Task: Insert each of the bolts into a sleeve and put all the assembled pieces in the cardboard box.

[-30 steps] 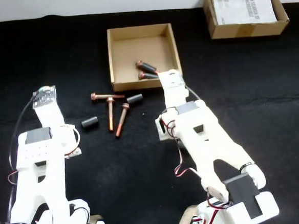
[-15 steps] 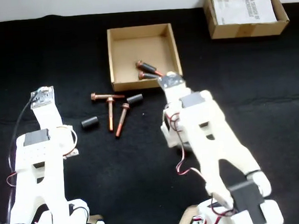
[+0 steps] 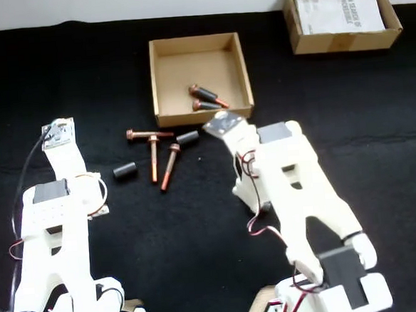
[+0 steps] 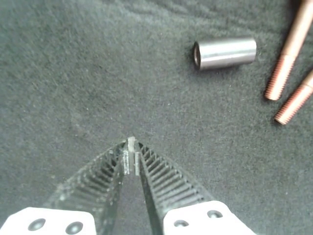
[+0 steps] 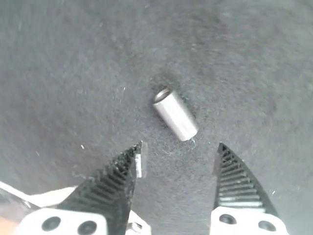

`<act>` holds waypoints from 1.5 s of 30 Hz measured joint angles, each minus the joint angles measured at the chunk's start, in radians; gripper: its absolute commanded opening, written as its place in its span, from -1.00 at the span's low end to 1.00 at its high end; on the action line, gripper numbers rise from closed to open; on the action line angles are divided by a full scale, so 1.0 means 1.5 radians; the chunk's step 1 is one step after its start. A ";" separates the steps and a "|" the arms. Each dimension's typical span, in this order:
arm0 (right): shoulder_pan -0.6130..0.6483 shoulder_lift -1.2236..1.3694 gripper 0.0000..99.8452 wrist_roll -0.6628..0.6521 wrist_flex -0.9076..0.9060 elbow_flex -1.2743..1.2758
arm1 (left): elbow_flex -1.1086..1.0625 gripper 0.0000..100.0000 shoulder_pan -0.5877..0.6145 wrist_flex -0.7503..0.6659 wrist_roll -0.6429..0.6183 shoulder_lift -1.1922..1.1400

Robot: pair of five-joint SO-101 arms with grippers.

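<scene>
Just beyond parted right jaws — sleeve point(image 5: 175, 114).

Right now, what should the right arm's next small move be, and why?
Probably ease the right gripper forward and down around the sleeve, then close. Its jaws stand open, and the sleeve lies loose just ahead of it, roughly centred between them.

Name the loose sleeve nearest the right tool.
The sleeve under the right arm, right of the bare bolts; it lies just ahead of the right tool. Another sleeve lies left of the bolts.
</scene>
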State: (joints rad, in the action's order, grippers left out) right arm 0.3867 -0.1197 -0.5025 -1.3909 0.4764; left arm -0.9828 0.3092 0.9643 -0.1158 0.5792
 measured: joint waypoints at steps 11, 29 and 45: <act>-0.001 0.057 -0.58 -0.123 0.002 -0.003 | 0.000 -0.95 0.000 -0.029 0.000 0.000; -0.005 0.190 -0.99 -0.123 0.081 -0.027 | -0.011 -0.95 0.000 -0.036 0.000 -0.002; -0.017 0.204 -0.99 -0.123 -0.044 -0.169 | -0.080 -0.95 -0.005 -0.090 0.000 -0.002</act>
State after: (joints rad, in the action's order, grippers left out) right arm 0.3606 0.1857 -0.6866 -1.4569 0.2232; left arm -1.1024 0.3015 0.8293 -0.1158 0.5762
